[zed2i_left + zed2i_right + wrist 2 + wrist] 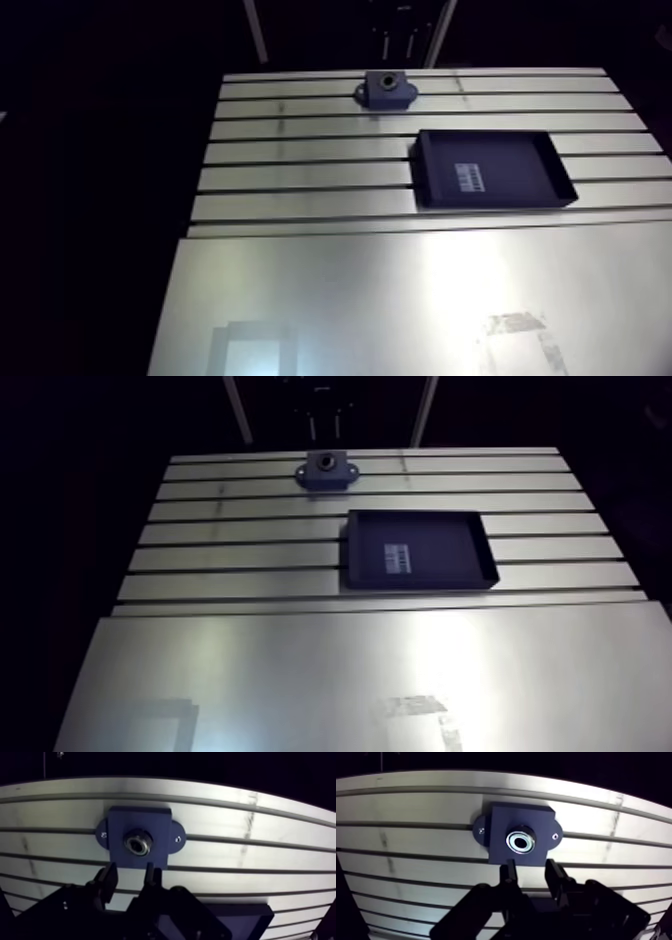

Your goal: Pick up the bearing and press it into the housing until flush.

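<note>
Bearing [520, 841] sits in bore of housing [503, 822], round face up, just ahead of gripper [531, 867], which hangs near housing's edge w/ fingers apart, holding nothing.

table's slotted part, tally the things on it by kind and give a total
housing: 1
bearing: 1, sitting in the housing's bore
tray: 1
total: 3
</note>
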Robot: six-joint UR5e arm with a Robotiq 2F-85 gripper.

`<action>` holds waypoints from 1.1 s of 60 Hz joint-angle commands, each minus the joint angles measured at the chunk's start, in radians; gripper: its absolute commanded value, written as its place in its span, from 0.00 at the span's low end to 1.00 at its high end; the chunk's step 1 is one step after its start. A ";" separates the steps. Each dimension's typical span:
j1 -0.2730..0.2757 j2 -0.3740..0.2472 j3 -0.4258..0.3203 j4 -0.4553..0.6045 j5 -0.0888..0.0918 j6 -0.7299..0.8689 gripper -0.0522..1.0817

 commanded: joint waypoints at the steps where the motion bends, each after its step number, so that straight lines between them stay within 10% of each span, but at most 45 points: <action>1: -0.001 0.023 0.003 0.000 0.002 0.002 1.00; 66: 0.000 0.052 0.017 -0.046 -0.002 0.002 1.00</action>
